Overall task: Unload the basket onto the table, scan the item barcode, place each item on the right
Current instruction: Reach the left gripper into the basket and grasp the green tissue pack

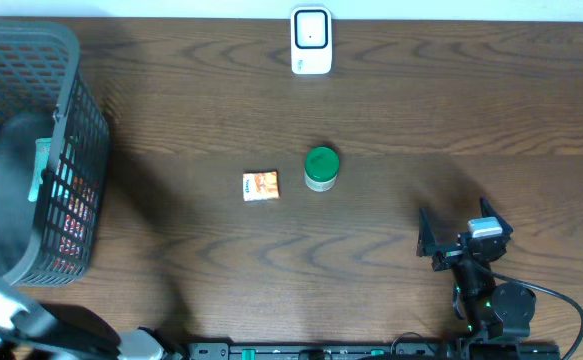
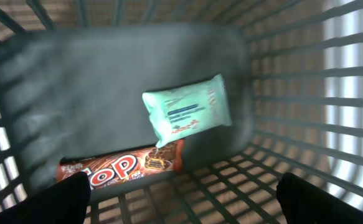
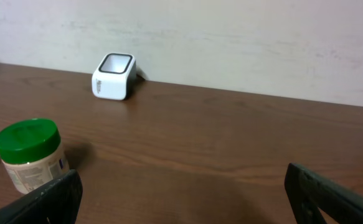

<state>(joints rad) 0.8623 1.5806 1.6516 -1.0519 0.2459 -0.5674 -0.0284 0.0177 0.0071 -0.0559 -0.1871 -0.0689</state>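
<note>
- One dark wooden table (image 1: 391, 100) fills the overhead frame, with a single white barcode scanner (image 1: 310, 41) standing at top centre, near the far edge.
- Two loose items sit mid-frame, near each other but not touching. One is a green-lidded jar (image 1: 321, 168), upright, and just to its left is one small orange packet (image 1: 261, 186), lying flat.
- One grey mesh basket (image 1: 76, 120) takes up the upper left of the overhead frame.
- Two more items lie on the basket floor, seen from the left wrist camera. One mint-green pouch (image 2: 187, 111) is at centre frame and one brown-and-orange chocolate bar (image 2: 122, 168) is below it. The pouch's lower corner meets the bar's upper edge.
- The left gripper (image 2: 184, 186) points down into the basket, released. Its two fingers are spread to the bottom corners of the wrist frame and grasp nothing.
- The right gripper (image 1: 458, 225) sits at the lower right of the overhead frame, also released, with jaws wide and empty, well apart from the jar.
- In the right wrist view the jar stands at lower left and the scanner at upper left, before a pale wall (image 3: 243, 37).
</note>
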